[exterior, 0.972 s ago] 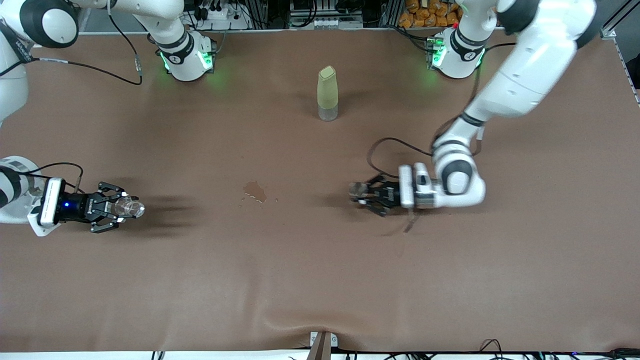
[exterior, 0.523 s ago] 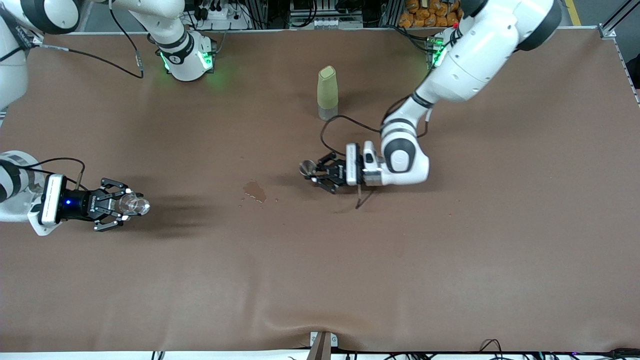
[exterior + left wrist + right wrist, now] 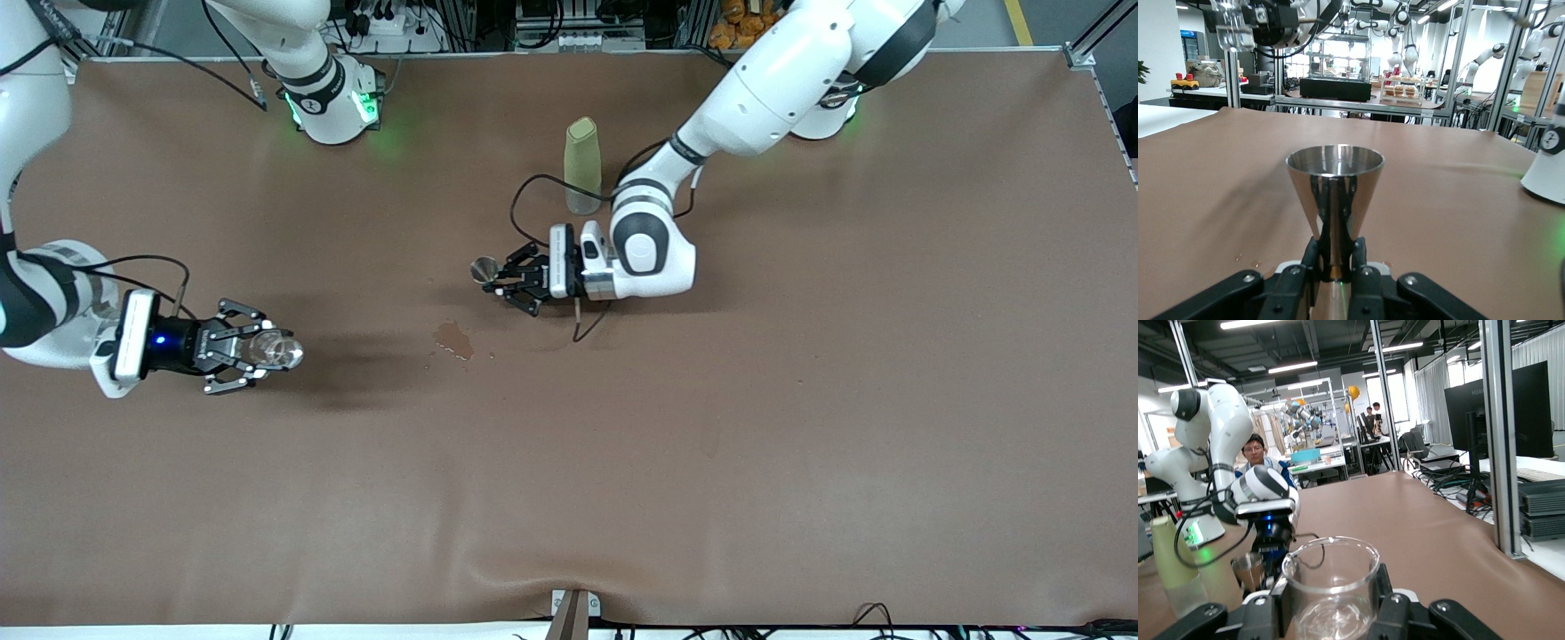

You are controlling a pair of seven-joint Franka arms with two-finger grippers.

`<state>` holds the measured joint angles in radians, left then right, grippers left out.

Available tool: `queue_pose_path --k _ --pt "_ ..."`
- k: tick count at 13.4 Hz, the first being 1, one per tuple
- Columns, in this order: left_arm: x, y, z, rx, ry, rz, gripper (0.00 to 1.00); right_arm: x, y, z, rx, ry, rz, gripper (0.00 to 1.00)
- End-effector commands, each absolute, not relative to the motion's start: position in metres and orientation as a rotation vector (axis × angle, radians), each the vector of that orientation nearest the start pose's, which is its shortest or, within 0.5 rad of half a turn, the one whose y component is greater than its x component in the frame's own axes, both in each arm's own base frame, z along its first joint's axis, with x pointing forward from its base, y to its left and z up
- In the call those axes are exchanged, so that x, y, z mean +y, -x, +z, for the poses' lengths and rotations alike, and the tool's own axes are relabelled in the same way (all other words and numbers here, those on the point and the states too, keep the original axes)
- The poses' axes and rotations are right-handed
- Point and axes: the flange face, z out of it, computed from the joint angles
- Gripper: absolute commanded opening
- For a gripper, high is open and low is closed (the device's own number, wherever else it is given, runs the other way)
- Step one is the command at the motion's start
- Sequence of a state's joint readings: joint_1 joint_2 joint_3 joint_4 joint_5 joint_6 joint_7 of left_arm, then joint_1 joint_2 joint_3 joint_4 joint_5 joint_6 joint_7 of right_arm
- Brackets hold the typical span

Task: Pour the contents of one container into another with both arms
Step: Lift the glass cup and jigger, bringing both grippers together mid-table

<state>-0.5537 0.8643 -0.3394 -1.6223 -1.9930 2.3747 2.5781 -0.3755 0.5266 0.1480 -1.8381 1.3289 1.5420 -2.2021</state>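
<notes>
My left gripper [image 3: 523, 277] is shut on the narrow waist of the silvery metal jigger [image 3: 485, 268], held upright above the table near its middle. In the left wrist view the jigger [image 3: 1334, 200] stands between the fingers with its round rim up. My right gripper [image 3: 238, 347] is shut on the small clear glass cup [image 3: 277, 350] over the right arm's end of the table. The cup [image 3: 1331, 590] is in the lower middle of the right wrist view, and the jigger [image 3: 1249, 571] shows farther off there. The two containers are well apart.
A tall olive-green bottle [image 3: 582, 165] with a clear base stands on the brown table close to the left arm's forearm. A small wet spill [image 3: 453, 340] lies on the table between the two grippers. Black cables hang from both wrists.
The left arm has carried the jigger toward the right arm's end of the table and toward the bottle. The right gripper with the glass cup has shifted slightly toward the table's middle.
</notes>
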Motion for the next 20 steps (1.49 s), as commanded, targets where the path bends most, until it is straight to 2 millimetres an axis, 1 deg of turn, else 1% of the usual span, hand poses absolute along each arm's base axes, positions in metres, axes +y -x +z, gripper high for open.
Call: queue_pose_path --k 1,4,5,6,7,9,10,11,12,13,14,15,16,19,20 --pt "-0.541 -0.458 0.13 -1.285 -1.413 1.082 0.0 -0.016 -0.584 0.278 -1.055 1.392 -1.152 0.33" --pt "-0.549 -0.467 0.121 -1.274 -1.428 1.108 0.0 0.008 -0.568 0.279 -1.055 1.397 -1.161 0.33" --pt "-0.549 -0.472 0.122 -1.265 -1.436 1.12 0.0 0.017 -0.559 0.27 -1.036 1.397 -1.161 0.33" --pt "-0.547 -0.477 0.12 -1.264 -1.441 1.126 0.0 0.031 -0.554 0.269 -1.015 1.381 -1.191 0.33" --pt "-0.549 -0.478 0.12 -1.27 -1.446 1.131 0.0 0.043 -0.551 0.268 -1.003 1.376 -1.203 0.33" --pt "-0.554 -0.48 0.115 -1.277 -1.455 1.134 0.0 0.059 -0.549 0.273 -1.0 1.393 -1.211 0.33" --pt "-0.559 -0.481 0.115 -1.273 -1.469 1.139 0.0 0.069 -0.55 0.278 -1.003 1.397 -1.216 0.33" --pt "-0.561 -0.483 0.119 -1.274 -1.486 1.147 0.0 0.078 -0.548 0.276 -1.014 1.412 -1.207 0.33" --pt "-0.566 -0.476 0.118 -1.282 -1.497 1.137 0.0 0.088 -0.549 0.279 -1.009 1.421 -1.216 0.33" --pt "-0.567 -0.475 0.117 -1.276 -1.501 1.137 0.0 0.101 -0.542 0.28 -1.01 1.43 -1.208 0.33" --pt "-0.567 -0.476 0.117 -1.275 -1.501 1.139 0.0 0.106 -0.536 0.28 -0.998 1.461 -1.212 0.32" --pt "-0.567 -0.477 0.116 -1.274 -1.502 1.14 0.0 0.119 -0.53 0.281 -0.994 1.464 -1.205 0.31" --pt "-0.567 -0.477 0.117 -1.275 -1.501 1.141 0.0 0.128 -0.528 0.283 -1.001 1.458 -1.202 0.31" --pt "-0.564 -0.478 0.115 -1.276 -1.507 1.139 0.0 0.139 -0.508 0.276 -1.002 1.459 -1.162 0.31" --pt "-0.564 -0.477 0.116 -1.276 -1.505 1.14 0.0 0.139 -0.502 0.273 -0.995 1.464 -1.151 0.31"
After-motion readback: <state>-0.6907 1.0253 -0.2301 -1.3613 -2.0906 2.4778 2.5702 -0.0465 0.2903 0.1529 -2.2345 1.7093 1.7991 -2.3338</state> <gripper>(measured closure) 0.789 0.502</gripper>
